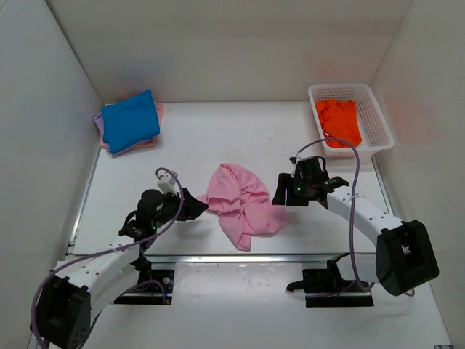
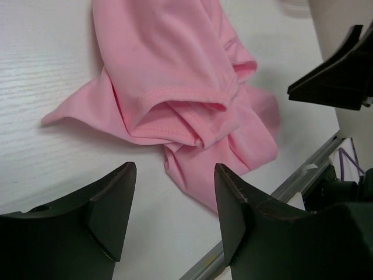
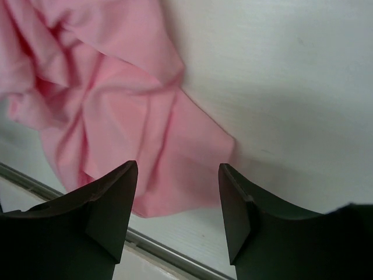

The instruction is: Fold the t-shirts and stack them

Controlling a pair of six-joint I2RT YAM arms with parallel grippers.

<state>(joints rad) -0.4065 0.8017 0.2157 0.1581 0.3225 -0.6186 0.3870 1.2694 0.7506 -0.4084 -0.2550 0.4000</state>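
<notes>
Left gripper (image 1: pixel 197 207) at 9 o'clock and right gripper (image 1: pixel 279 194) at 3 o'clock flank the crumpled pink t-shirt (image 1: pixel 240 202), both gaping wide and empty.

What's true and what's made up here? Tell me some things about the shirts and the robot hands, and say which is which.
1. The pink shirt lies crumpled, not folded. True.
2. The orange shirt is on the folded pile. False: it is inside the white basket.
3. The blue shirt is on top of the folded pile. True.
4. The left gripper is pinching the pink shirt. False: it is open and holds nothing.
5. The right gripper is open. True.
</notes>
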